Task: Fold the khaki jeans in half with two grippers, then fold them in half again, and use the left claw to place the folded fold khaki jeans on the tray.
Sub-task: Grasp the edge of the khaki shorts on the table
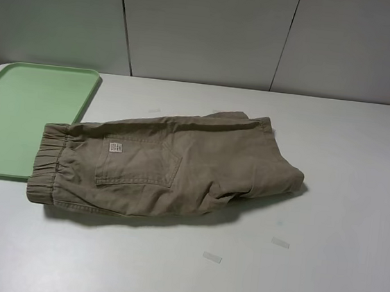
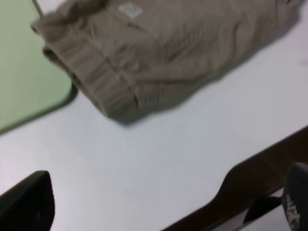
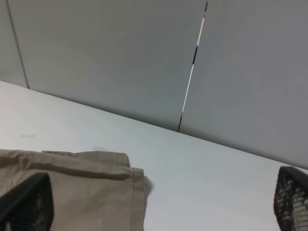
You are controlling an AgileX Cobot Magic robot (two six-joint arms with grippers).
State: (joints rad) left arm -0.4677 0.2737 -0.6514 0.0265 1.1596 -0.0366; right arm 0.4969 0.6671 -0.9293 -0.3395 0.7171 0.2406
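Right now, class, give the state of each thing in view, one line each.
khaki jeans: folded in half, lying on the table, waistband overlapping the tray's corner.
tray: flat, otherwise bare.
left claw: open, holding nothing.
right claw: open, holding nothing.

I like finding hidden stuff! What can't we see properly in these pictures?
- Label writing: too small in the high view, blurred in the left wrist view.
- Tray: left end cut off by the high view's edge.
- Jeans underside: hidden by the top layer.
- Arms: outside the high view.
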